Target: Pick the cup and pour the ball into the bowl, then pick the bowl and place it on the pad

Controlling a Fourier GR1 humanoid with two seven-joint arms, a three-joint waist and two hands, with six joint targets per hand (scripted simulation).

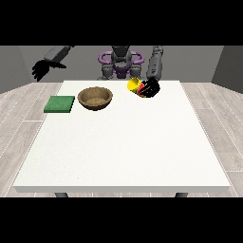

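Grey walls and pale plank flooring surround a large white bench (123,142), with the robot small at the frame's top centre. At the view's right, the hand (151,88) is wrapped around the yellow cup (134,85), fingers curled over its body; the cup lies tipped on its side, its open mouth facing the frame's left, towards the bowl. That tilt reads as the start of a pour, though the cup sits well short of the bowl, so I judge the hand must carry it further left before anything can drop in. A small red patch shows at the hand's lower edge; whether that is the ball I cannot tell.

Further left, in the upper middle of the frame, the brown wooden bowl (96,98) stands upright on the bench, apart from the cup and placed between it and the pad, which suits a pour followed by a short carry. Just beside the bowl, on its left, lies the flat green pad (60,104) near the bench's edge, not touching it.

Off the bench in the upper left of the frame, the hand at the view's left (42,69) hangs in the air, fingers spread and drooping, holding nothing, out of the way.
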